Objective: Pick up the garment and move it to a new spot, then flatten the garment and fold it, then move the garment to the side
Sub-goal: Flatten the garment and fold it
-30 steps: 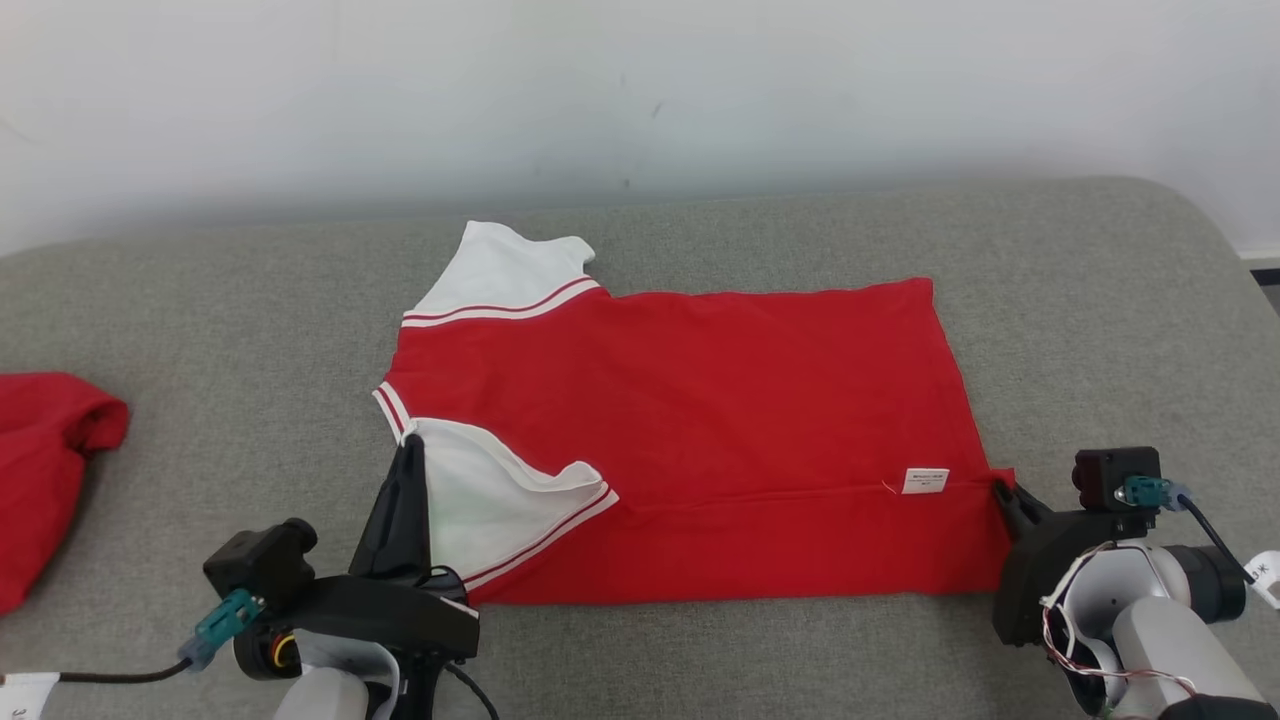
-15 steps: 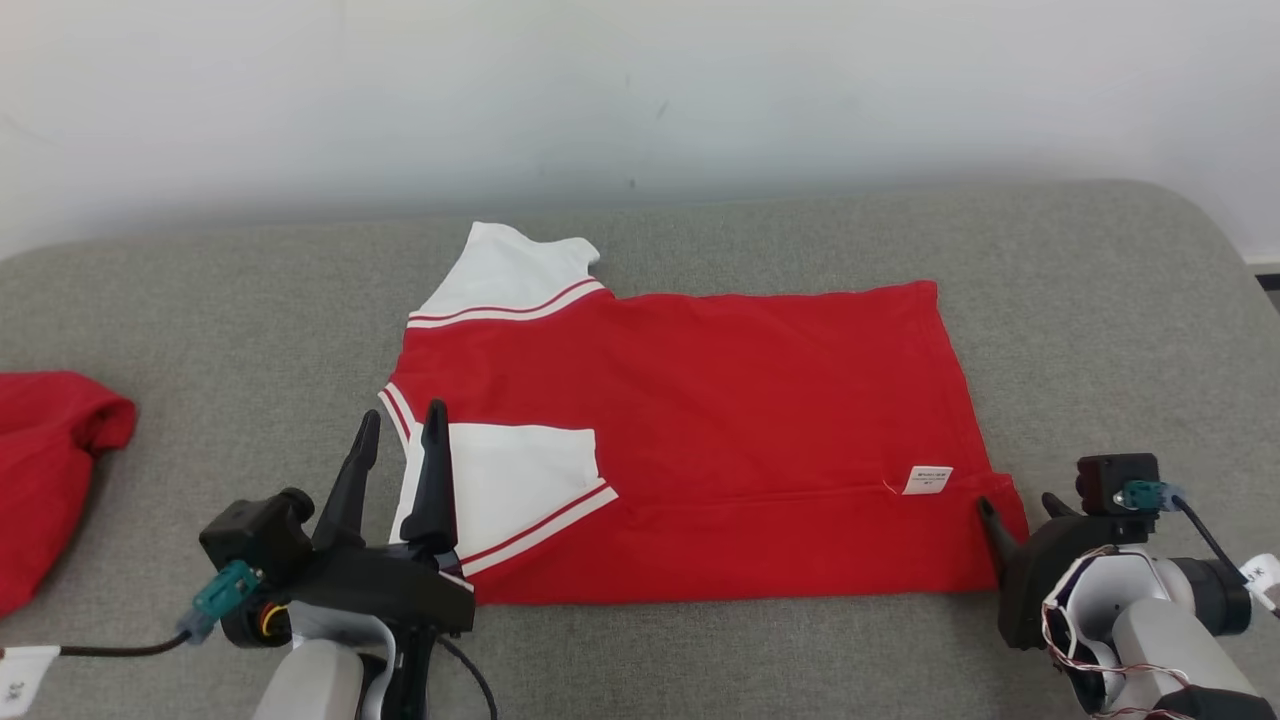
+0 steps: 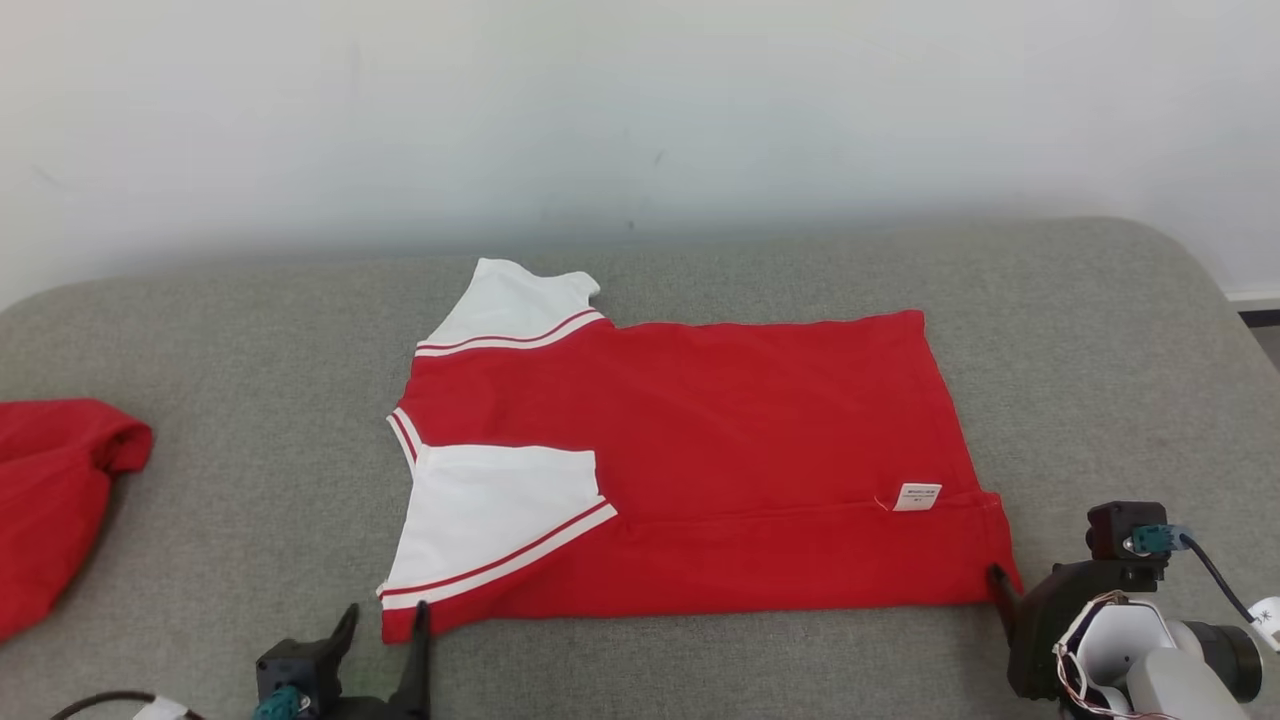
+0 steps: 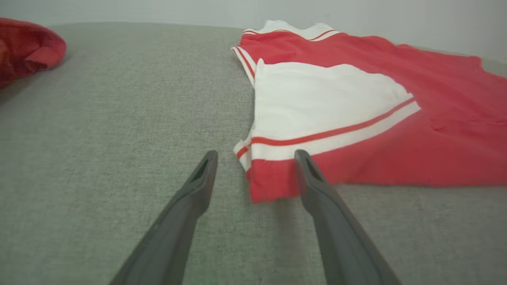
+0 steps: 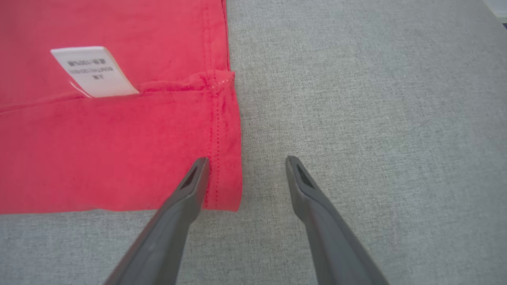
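Observation:
The garment [image 3: 720, 440] is a red shirt with white sleeves, lying flat on the grey padded table [image 3: 230, 520] with its near long edge folded over. Its near sleeve [image 3: 495, 510] lies folded onto the body, and a white label [image 3: 918, 496] shows near the hem. My left gripper [image 3: 385, 612] is open just short of the near shoulder corner [image 4: 269, 186], which lies between the fingertips without being held. My right gripper [image 5: 246, 160] is open at the near hem corner [image 5: 225, 174], its left finger [image 5: 190, 186] over the cloth edge, holding nothing.
A second, crumpled red cloth [image 3: 50, 490] lies at the left edge of the table, also seen at the upper left of the left wrist view [image 4: 27, 47]. A pale wall [image 3: 640, 120] rises behind the table. The table's rounded right end [image 3: 1200, 300] is near my right arm.
Both grippers went from shut on the garment's near corners to open and drew back toward me. The near sleeve dropped flat onto the body. The head camera also shifted.

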You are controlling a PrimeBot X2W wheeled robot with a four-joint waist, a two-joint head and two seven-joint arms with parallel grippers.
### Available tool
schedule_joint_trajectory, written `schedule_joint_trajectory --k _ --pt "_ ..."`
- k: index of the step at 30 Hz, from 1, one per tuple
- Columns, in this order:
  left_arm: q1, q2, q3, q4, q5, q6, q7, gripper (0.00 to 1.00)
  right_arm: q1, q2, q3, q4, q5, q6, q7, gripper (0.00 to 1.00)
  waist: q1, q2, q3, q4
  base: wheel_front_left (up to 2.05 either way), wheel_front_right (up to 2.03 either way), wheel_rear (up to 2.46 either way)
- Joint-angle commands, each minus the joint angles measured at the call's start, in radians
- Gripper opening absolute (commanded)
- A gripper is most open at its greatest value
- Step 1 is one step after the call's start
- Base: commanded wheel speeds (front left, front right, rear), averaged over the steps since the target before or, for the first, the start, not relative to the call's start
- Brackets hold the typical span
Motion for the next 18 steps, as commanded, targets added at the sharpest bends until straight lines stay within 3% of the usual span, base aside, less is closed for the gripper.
schedule_joint_trajectory --k 1,5,15,16,17,18 --pt "-0.025 0.0 0.007 0.027 0.011 0.029 -0.002 1.0 0.012 0.015 -0.005 -0.017 -0.016 -0.003 0.01 1.0 0.0002 0.0 0.01 0.002 0.0 0.0 0.0" --pt "-0.04 -0.005 0.019 0.072 -0.003 0.05 0.0 1.0 0.007 0.031 -0.013 -0.039 -0.029 -0.003 0.025 1.0 0.0002 0.0 0.022 -0.002 0.0 0.0 0.0" --pt "-0.105 -0.02 0.0 0.198 -0.025 0.019 0.018 1.0 0.001 0.078 -0.071 -0.057 -0.082 -0.003 0.093 1.0 0.0002 0.0 0.048 0.005 0.0 0.0 0.0" --pt "-0.111 -0.022 -0.001 0.212 -0.031 0.016 0.023 0.92 0.003 0.081 -0.078 -0.056 -0.086 -0.003 0.099 1.0 0.0002 0.0 0.049 0.005 0.0 0.0 0.0" --pt "-0.115 -0.024 -0.002 0.225 -0.034 0.012 0.032 0.53 0.005 0.084 -0.082 -0.055 -0.091 -0.003 0.106 1.0 0.0002 0.0 0.05 0.006 0.0 0.0 0.0" --pt "-0.118 -0.027 -0.005 0.238 -0.039 0.011 0.035 0.43 0.007 0.088 -0.088 -0.056 -0.091 -0.003 0.114 1.0 0.0002 0.0 0.05 0.006 0.0 0.0 0.0"
